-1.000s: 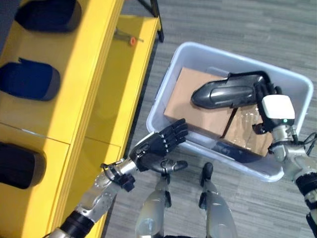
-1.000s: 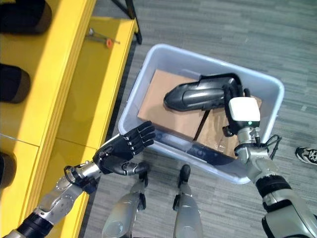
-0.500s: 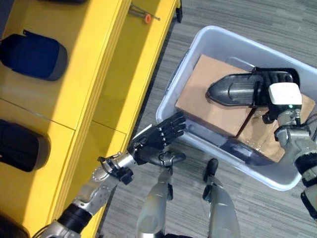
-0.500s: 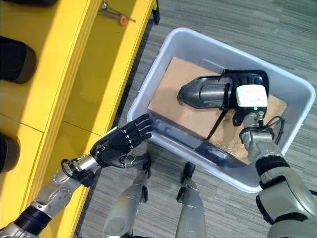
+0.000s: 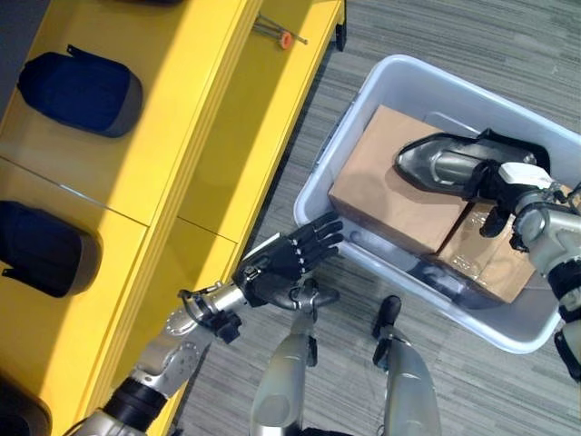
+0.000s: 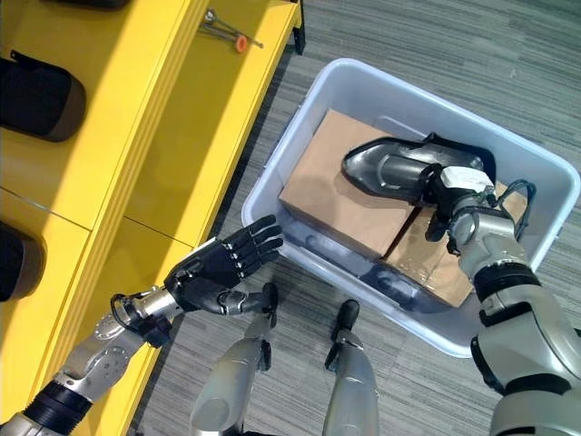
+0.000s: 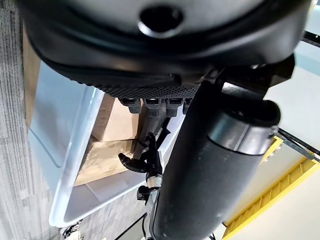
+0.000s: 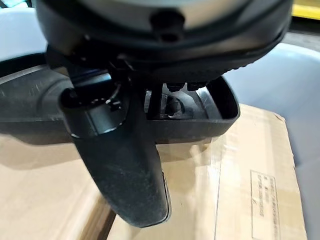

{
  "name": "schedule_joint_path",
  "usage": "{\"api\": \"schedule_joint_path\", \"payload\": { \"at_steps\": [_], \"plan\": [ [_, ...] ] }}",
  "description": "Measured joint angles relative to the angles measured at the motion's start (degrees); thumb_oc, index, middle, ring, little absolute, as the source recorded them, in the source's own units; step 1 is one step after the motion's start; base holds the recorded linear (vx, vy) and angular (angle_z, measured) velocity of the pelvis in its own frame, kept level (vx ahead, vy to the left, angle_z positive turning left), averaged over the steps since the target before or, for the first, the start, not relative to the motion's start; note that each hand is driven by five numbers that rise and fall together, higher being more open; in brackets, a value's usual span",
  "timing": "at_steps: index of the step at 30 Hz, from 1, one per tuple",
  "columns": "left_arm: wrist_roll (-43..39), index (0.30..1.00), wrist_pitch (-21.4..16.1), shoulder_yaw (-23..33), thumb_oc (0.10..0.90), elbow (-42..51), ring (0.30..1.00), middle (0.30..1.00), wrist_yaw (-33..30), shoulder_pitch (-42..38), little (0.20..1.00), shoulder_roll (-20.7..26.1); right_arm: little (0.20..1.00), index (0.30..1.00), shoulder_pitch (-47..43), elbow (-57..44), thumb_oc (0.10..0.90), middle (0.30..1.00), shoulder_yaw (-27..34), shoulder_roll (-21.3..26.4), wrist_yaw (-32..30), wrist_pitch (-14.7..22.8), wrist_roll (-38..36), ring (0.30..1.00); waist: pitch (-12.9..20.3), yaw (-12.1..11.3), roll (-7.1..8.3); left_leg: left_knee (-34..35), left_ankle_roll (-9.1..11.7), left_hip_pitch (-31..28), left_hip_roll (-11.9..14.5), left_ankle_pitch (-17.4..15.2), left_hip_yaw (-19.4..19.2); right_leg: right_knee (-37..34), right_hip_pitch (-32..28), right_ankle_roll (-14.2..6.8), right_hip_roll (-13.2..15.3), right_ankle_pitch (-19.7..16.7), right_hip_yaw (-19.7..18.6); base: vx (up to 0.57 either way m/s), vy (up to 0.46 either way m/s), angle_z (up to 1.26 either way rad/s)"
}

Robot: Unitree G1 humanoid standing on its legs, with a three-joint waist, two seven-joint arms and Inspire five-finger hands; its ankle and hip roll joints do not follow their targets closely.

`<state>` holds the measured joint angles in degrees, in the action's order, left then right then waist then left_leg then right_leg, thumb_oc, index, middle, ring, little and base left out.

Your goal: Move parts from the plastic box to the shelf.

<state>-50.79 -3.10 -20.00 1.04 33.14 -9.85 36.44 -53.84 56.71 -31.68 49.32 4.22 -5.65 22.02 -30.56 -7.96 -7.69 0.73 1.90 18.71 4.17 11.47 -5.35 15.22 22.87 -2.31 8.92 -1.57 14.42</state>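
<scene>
The left hand (image 5: 281, 268) waits spread and empty just outside the box (image 5: 363, 127), on its shelf side. Inside the box, the right hand (image 5: 504, 182) is still spread at the open end of the dark part (image 5: 436, 163), lying on cardboard (image 5: 390, 191). The pickup looks underway; next comes gripping, then lifting toward the shelf (image 5: 182, 118).

The shelf (image 5: 218, 118) is bright yellow, the box (image 5: 363, 136) pale translucent blue-white. Inside, the cartons (image 5: 390, 195) are plain brown and the part (image 5: 445, 163) glossy dark grey. The floor (image 5: 508, 54) is grey with fine streaks.
</scene>
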Motion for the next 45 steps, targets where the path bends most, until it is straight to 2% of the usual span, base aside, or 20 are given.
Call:
{"api": "schedule_joint_path", "payload": {
  "at_steps": [4,8,9,11,12,14,15,17,23,30,33,36,38,40,45],
  "plan": [
    [0.5,1.0,0.8,0.0,0.9,0.0,1.0,1.0,0.0,0.2,1.0,-0.1,1.0,1.0,2.2,-4.1,0.9,1.0,3.0,0.0,0.6,-1.2,-9.9,1.0,0.0,0.6,0.01,-0.2,0.0,0.1,0.1,0.0,0.0,-0.1,-0.1,0.1,-0.1,-0.1,0.0,0.0,0.008,0.0],
    [2.0,1.0,1.0,0.7,0.9,0.9,1.0,1.0,0.0,1.4,1.0,-1.0,1.0,1.0,10.5,-19.5,0.9,1.0,9.9,-0.8,0.5,-3.4,-18.4,1.0,0.0,2.3,0.07,-0.3,-0.3,0.2,0.2,-0.3,-0.7,-0.2,0.4,0.1,-0.3,-0.2,-1.3,0.02,0.061,-0.09],
    [2.0,1.0,1.2,1.3,0.9,1.5,1.0,1.0,-0.3,2.2,1.0,-2.3,1.0,1.0,14.7,-25.7,0.9,1.0,12.5,-2.9,-0.5,-4.7,-20.9,1.0,-0.1,3.6,0.12,-0.3,-0.3,0.2,0.2,-0.5,-1.0,-0.2,0.6,0.1,-0.4,-0.3,-1.5,0.03,0.084,-0.12],
    [2.2,1.0,1.2,1.9,0.9,1.9,1.0,1.0,-0.5,2.7,1.0,-3.6,1.0,1.0,20.0,-32.7,0.9,1.0,16.4,-6.2,-3.0,-5.0,-22.9,1.0,-0.1,5.0,0.54,-0.4,-0.1,0.1,0.4,-0.6,-1.5,-0.3,0.6,0.1,-0.6,-0.3,-2.0,0.01,0.061,-0.13],
    [2.2,1.0,1.2,2.1,0.9,1.9,1.0,1.0,-1.0,2.6,1.0,-4.0,1.0,1.0,21.9,-35.2,0.9,1.0,17.1,-7.6,-4.0,-5.0,-23.8,1.0,-0.2,5.1,0.79,-0.4,-0.1,0.0,0.5,-0.8,-1.9,-0.5,0.7,0.2,-0.8,-0.4,-2.3,0.01,0.049,-0.2],
    [2.2,1.0,1.2,2.1,0.9,1.8,1.0,1.0,-1.6,2.0,1.0,-4.1,1.0,1.0,24.4,-39.5,0.9,1.0,17.2,-11.3,-6.5,-4.9,-26.2,1.0,-0.2,7.2,0.93,-0.4,0.0,-0.2,0.8,-0.9,-2.7,-1.1,0.7,0.3,-1.2,-0.8,-2.9,0.03,0.104,-0.19],
    [2.2,1.0,1.2,2.1,0.9,1.8,1.0,1.0,-1.6,2.0,1.0,-4.1,1.0,1.0,24.4,-39.5,0.9,1.0,17.2,-11.3,-6.5,-4.9,-26.2,1.0,-0.2,7.2,0.93,-0.4,0.0,-0.2,0.8,-0.9,-2.7,-1.1,0.7,0.3,-1.2,-0.8,-2.9,0.02,0.096,-0.15],
    [2.2,1.0,0.8,2.1,0.9,1.7,1.0,1.0,-2.0,2.0,1.0,-5.1,1.0,1.0,27.0,-43.1,0.9,1.0,20.3,-14.8,-9.3,-4.9,-30.8,1.0,-0.2,7.8,0.95,-0.1,0.0,-0.9,0.8,-1.0,-3.5,-1.2,0.6,0.2,-1.3,-0.8,-3.4,0.02,0.065,-0.14],
    [2.3,1.0,0.1,1.6,0.9,1.2,1.0,1.0,-4.0,2.3,1.0,-7.2,1.0,1.0,29.1,-47.5,0.9,1.0,20.9,-19.2,-13.5,-4.5,-38.6,1.0,-0.2,8.7,0.94,0.7,-0.1,-2.3,0.7,-1.1,-4.7,-1.2,0.2,0.1,-1.4,-0.9,-4.6,0.03,0.062,-0.09],
    [2.2,1.0,-1.9,0.1,0.9,1.2,1.0,1.0,-4.6,4.2,1.0,-7.9,1.0,1.0,29.1,-48.2,0.9,1.0,20.6,-20.8,-13.2,-4.5,-44.2,1.0,-0.2,9.1,0.89,1.0,-0.2,-5.2,0.6,-1.5,-5.4,-1.7,-2.3,0.0,-1.5,-0.8,-5.5,0.02,0.036,-0.04],
    [2.2,1.0,-2.0,-0.2,0.9,1.2,1.0,1.0,-5.1,5.2,1.0,-8.3,1.0,1.0,29.1,-48.4,0.9,1.0,19.6,-21.2,-8.1,-4.3,-46.0,1.0,-0.2,9.0,0.82,1.0,-0.1,-5.2,0.7,-1.4,-5.4,-1.7,-2.3,0.0,-1.5,-0.8,-5.5,0.0,-0.001,-0.01],
    [2.1,1.0,-2.9,0.5,0.9,0.6,1.0,1.0,-5.2,5.4,1.0,-8.3,1.0,1.0,29.1,-53.0,0.9,1.0,15.5,-19.1,-0.2,-4.7,-48.1,1.0,-0.2,8.7,0.75,1.0,0.0,-5.5,0.9,-1.2,-5.2,-1.7,-2.8,0.1,-1.7,-0.9,-5.0,0.01,-0.04,0.04],
    [2.1,1.0,-3.4,1.1,0.9,0.1,1.0,1.0,-5.1,5.3,1.0,-7.9,1.0,1.0,29.1,-53.8,0.9,1.0,14.8,-18.0,1.4,-4.7,-49.0,1.0,-0.2,8.1,0.7,1.0,0.1,-6.2,0.9,-1.3,-4.4,-1.8,-4.0,0.2,-1.7,-0.6,-4.4,0.01,-0.036,0.15],
    [1.9,1.0,-3.5,1.1,0.9,0.0,1.0,1.0,-5.1,4.7,1.0,-7.9,1.0,1.0,29.1,-54.7,0.9,1.0,14.3,-17.0,-0.2,-4.7,-49.1,1.0,-0.2,7.6,0.71,1.0,0.1,-6.3,0.9,-1.3,-3.9,-2.0,-4.3,0.1,-1.7,-0.5,-4.2,0.01,-0.002,0.11],
    [2.0,1.0,-3.4,-0.8,0.9,0.0,1.0,1.0,-5.1,5.1,1.0,-8.0,1.0,1.0,29.2,-51.0,0.9,1.0,14.7,-19.2,-7.8,-4.6,-49.0,1.0,-0.2,7.7,0.72,1.0,0.0,-6.2,0.7,-1.3,-4.0,-2.3,-4.5,0.0,-1.5,-0.7,-4.3,0.0,0.0,0.0]
  ]
}}
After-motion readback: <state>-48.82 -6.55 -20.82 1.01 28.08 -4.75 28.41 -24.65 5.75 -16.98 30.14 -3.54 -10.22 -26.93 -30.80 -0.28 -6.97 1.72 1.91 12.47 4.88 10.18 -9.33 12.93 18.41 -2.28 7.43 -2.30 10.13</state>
